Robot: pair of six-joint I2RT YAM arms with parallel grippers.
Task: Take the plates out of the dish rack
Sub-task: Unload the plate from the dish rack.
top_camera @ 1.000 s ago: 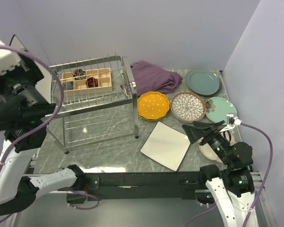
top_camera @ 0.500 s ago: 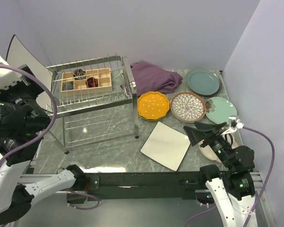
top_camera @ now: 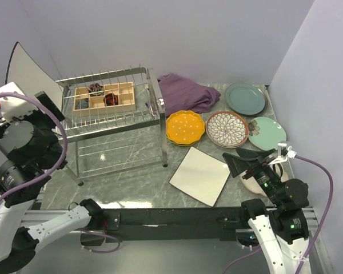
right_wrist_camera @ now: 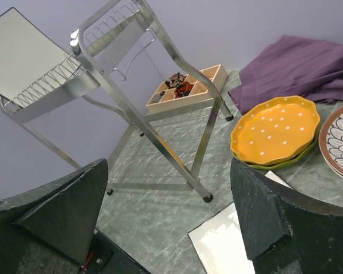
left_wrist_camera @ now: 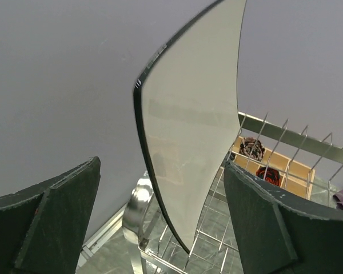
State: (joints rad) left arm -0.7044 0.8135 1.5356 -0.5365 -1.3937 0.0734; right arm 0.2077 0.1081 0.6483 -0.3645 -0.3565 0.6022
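Grey tabletop (top_camera: 137, 184) carries dish rack (top_camera: 111, 127), white sq. plate (top_camera: 28, 68) propped at its left end. L claw (left_wrist_camera: 161, 162), R claw (right_wrist_camera: 169, 162): both spread wide.

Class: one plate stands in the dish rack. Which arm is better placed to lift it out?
Left. Its open hand faces the white square plate standing at the dish rack's left end. The right hand is far across the table.

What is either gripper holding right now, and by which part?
Nothing. The left gripper and right gripper are both open; the white square plate stands untouched in the dish rack.
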